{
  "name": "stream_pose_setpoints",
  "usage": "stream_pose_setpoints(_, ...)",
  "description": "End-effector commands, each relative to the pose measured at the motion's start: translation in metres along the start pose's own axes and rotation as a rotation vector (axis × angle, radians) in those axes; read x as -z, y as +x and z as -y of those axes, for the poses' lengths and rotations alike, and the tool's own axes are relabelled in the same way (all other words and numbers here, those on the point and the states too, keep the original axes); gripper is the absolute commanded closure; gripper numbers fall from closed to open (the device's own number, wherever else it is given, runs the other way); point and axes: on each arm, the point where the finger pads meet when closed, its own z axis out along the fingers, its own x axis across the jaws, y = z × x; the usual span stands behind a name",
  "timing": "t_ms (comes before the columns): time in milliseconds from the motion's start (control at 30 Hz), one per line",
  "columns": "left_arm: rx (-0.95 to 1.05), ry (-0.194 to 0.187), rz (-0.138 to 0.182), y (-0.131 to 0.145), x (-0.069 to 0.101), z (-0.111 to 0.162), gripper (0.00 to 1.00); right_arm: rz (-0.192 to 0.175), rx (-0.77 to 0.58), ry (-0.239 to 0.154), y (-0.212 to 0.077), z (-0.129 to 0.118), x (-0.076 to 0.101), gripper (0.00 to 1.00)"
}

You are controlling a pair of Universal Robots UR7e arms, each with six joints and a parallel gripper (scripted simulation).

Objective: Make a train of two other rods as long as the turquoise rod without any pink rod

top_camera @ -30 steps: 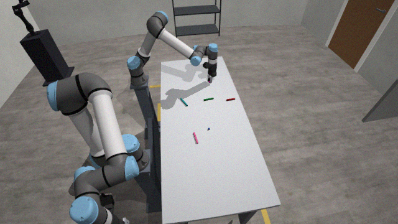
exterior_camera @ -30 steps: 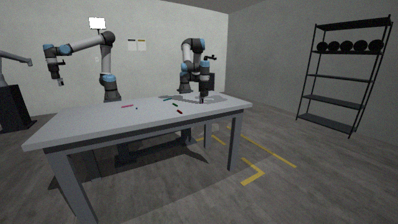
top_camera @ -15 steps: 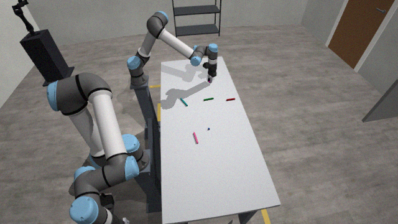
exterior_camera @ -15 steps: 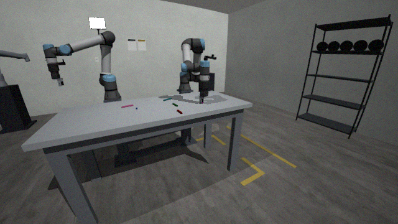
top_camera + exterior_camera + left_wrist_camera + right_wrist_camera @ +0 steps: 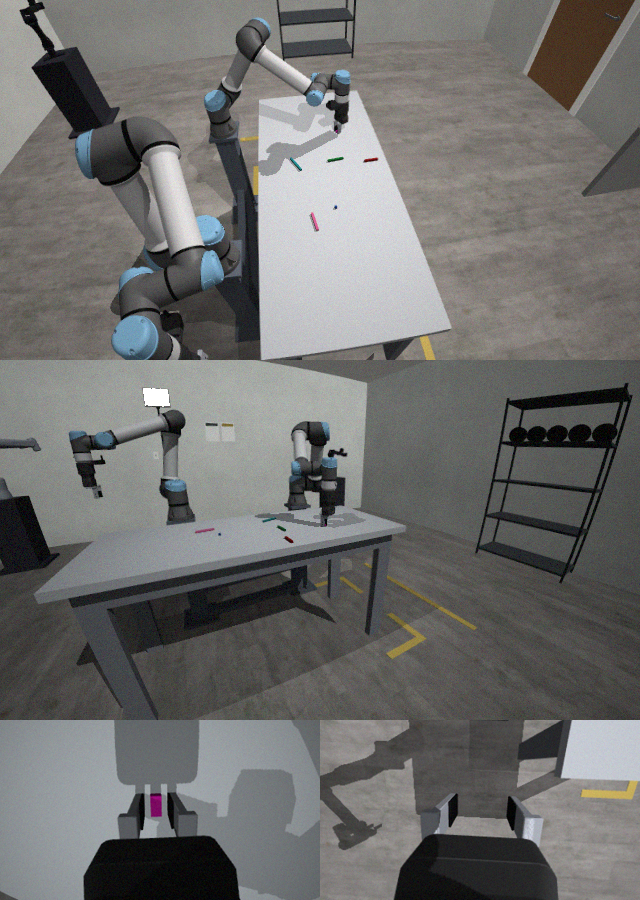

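My left gripper (image 5: 338, 128) (image 5: 324, 521) (image 5: 155, 803) is partly open, low over the table's far end in the top view. The magenta rod (image 5: 156, 805) lies between its fingers, with a gap on each side. The turquoise rod (image 5: 296, 164) (image 5: 269, 520), the green rod (image 5: 335, 159) (image 5: 281, 528) and the red rod (image 5: 371, 160) (image 5: 289, 539) lie apart from one another. The blue rod (image 5: 335, 207) (image 5: 219, 534) lies nearer the middle. My right gripper (image 5: 98, 492) (image 5: 482, 805) is open and empty, off the table and above the floor.
The pink rod (image 5: 314, 221) (image 5: 205, 531) lies on the table (image 5: 350, 280) (image 5: 150, 555), near the blue rod. The left arm casts shadows over the far end of the table. In the right wrist view a table corner (image 5: 601, 752) shows at the upper right.
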Motion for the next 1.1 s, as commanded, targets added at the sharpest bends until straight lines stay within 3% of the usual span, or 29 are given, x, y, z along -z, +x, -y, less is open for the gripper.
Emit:
stream_pose_setpoints(0,0.000,-0.002,0.002,-0.0005,0.0011,-0.0004,0.46,0.000,0.000,-0.001,0.0001,-0.0003,0.0004,0.00)
stream_pose_setpoints(233,0.000,-0.002,0.002,-0.0005,0.0011,-0.0004,0.46,0.000,0.000,-0.001,0.0001,-0.0003,0.0004,0.00)
stream_pose_setpoints(267,0.000,-0.002,0.002,-0.0005,0.0011,-0.0004,0.76,0.000,0.000,-0.001,0.0001,-0.0003,0.0004,0.00)
stream_pose_setpoints(1067,0.000,-0.002,0.002,-0.0005,0.0011,-0.0004,0.76,0.000,0.000,-0.001,0.0001,-0.0003,0.0004,0.00)
